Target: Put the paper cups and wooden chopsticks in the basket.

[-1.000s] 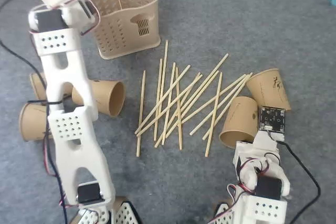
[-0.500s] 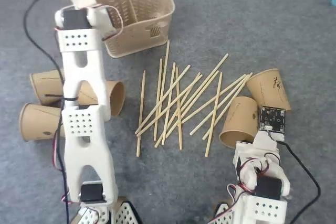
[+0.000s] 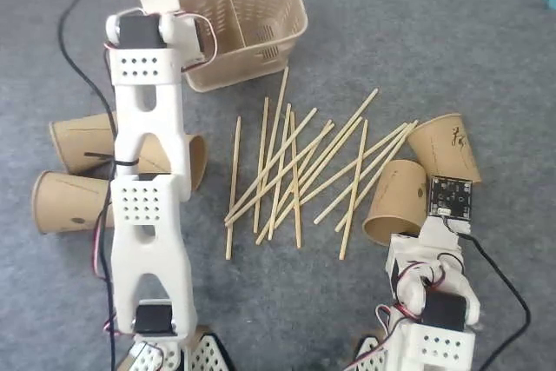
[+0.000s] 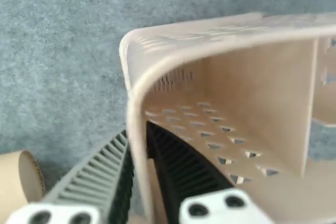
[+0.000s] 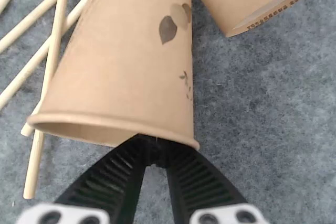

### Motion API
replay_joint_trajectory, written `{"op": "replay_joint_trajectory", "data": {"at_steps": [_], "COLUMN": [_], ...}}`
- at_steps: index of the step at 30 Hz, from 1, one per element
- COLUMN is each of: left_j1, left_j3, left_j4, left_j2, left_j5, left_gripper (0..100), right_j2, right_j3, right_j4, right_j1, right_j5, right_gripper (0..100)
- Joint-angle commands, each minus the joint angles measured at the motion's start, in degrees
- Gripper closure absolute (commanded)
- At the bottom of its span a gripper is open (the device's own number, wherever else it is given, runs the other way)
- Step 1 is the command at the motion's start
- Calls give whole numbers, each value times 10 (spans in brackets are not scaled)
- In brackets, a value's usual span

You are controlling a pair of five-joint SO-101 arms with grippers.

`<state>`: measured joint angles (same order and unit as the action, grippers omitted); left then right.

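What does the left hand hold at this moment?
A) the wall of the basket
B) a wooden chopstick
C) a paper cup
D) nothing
A: in the left wrist view the left hand is closed over the wall of the basket, one side inside and one outside.

place: robotics test bench | evidence: grey felt table cover [image 3: 486,58]; white printed arms [image 3: 148,215]; bare cables [image 3: 519,301]

Bright, even diffuse light fr. above; soft faint shadows under chopsticks [image 3: 295,180].
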<state>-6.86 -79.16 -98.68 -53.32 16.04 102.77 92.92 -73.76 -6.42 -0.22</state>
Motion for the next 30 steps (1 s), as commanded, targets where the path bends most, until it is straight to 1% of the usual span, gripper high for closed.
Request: {"op": "replay_joint_trajectory", "data": {"at_steps": [1,6,9,15,22,26,28,30], "left_j1": [10,21,23,11,-10,-11,-12,-12], "left_j3": [73,178,215,205,212,232,230,229], "left_j4": [-21,-21,-21,-20,-18,-17,-17,-17], "left_j2": [79,171,206,215,212,196,173,154], "left_j5": [-18,-46,-51,-64,-63,-62,-60,-49], "left_gripper": [989,988,987,987,987,988,988,988], "right_j2": [0,0,0,0,0,0,0,0], "right_j3": [-21,-20,-20,-20,-24,-53,-60,-69], "right_j4": [-1,0,0,0,0,6,54,109], "right_j1": [3,3,3,2,0,-49,-73,-78], "right_j5": [7,7,7,7,7,7,31,90], "right_gripper": [982,982,982,982,982,983,983,983]}}
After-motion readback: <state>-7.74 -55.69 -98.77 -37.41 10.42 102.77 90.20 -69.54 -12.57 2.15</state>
